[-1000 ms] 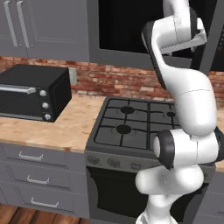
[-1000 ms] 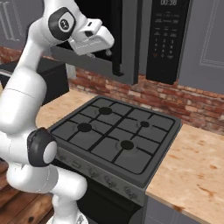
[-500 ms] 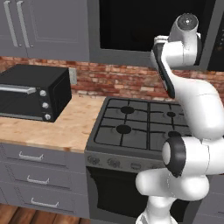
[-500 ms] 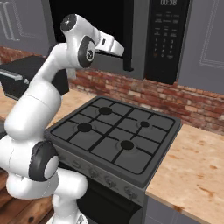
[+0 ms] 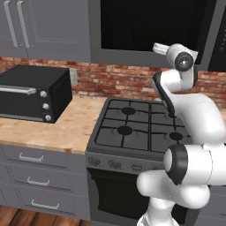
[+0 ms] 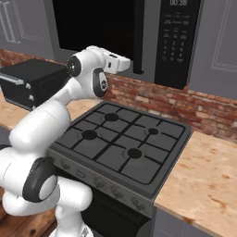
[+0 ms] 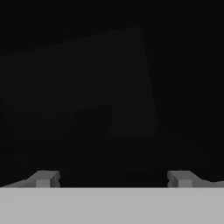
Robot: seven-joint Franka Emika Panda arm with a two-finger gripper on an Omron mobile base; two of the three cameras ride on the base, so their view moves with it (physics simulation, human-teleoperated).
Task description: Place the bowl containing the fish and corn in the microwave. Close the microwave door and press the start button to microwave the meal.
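The grey built-in microwave [image 6: 139,37] hangs over the matte black stove [image 6: 125,148], its glossy dark-windowed microwave door [image 5: 152,24] directly ahead of the raised hand, keypad panel [image 6: 175,44] to the right. The gripper [image 7: 113,178] faces that dark glass, its small grey fingertips [image 7: 43,178] spread wide, gripping nothing. I can't make out the bowl.
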